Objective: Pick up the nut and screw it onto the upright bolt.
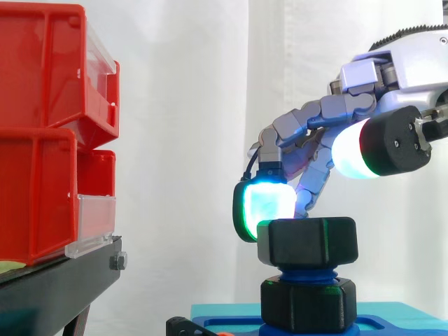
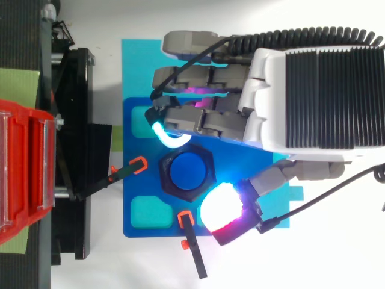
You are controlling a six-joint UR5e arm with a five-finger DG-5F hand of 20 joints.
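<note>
A black hex nut point(image 1: 308, 241) sits on top of the blue upright bolt point(image 2: 189, 170), with a second black hex piece point(image 1: 308, 304) lower down on the blue fixture plate point(image 2: 135, 162). My hand point(image 2: 313, 96) hovers over the bolt from the right, its fingers loosely bent. One cyan-glowing fingertip point(image 1: 266, 203) rests against the nut's left side and shows at the nut's far edge in the top view. The white and red glowing thumb pad point(image 1: 350, 150) stands above and to the right of the nut, apart from it. Nothing is pinched between them.
Red bins point(image 1: 42, 140) sit stacked on a black stand point(image 1: 56, 287) to the left. Two black clamps with orange tips point(image 2: 129, 168) point(image 2: 191, 241) hold the blue plate, which lies on a teal mat point(image 2: 135, 66).
</note>
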